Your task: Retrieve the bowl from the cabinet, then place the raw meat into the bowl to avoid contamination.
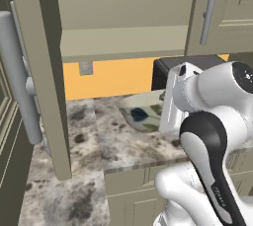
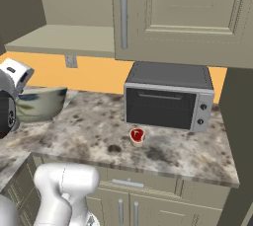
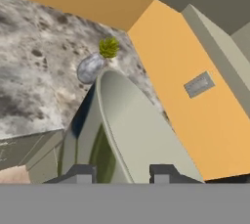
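This is a home kitchen, rendered in simulation. A speckled granite counter (image 2: 163, 156) runs beneath the beige panelled cabinet (image 2: 183, 13) with its grey bar handles. A toaster oven (image 2: 168, 96) sits against the orange wall (image 2: 99, 72), well apart from the jaws, and a small potted plant (image 3: 97, 61) stands beyond them.

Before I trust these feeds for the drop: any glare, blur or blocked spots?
Left base view: flat even light, no glare; the arm hides part of the bowl. Right base view: sharp; raw meat clear before the toaster oven. Hand view: the bowl's rim looms large between the gripper tips; vase slightly soft.
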Controlling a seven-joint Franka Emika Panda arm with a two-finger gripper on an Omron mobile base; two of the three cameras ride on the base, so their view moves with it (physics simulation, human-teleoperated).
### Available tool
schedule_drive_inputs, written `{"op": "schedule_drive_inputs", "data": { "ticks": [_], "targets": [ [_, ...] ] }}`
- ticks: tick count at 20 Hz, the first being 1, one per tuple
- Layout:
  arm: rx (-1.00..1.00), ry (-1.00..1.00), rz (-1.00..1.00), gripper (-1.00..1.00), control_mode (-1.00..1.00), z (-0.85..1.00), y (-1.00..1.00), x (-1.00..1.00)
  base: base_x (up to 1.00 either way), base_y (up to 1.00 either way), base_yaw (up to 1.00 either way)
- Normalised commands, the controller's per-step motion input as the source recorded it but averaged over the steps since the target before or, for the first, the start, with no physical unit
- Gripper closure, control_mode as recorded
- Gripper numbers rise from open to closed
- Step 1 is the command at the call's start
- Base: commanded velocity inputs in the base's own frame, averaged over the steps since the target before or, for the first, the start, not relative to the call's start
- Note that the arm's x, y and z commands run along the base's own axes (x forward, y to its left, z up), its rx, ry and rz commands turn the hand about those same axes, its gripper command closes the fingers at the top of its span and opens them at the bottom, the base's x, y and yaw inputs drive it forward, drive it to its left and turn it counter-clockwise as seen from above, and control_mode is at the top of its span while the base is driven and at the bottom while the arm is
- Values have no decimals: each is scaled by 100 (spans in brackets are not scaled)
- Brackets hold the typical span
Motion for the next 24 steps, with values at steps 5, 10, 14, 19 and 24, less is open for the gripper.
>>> {"op": "schedule_drive_inputs", "data": {
  "ticks": [5,10,14,19,24],
  "targets": [
    [-2,-1,4,100,-100,-60,10,18,0,0,0],
    [-1,-1,0,100,-100,-44,14,41,0,0,0],
    [0,-2,0,100,-100,-22,13,51,0,0,0],
    [0,-2,0,100,-100,-17,9,51,0,0,0],
    [0,-2,0,100,-100,-27,5,45,0,0,0]
  ]
}}
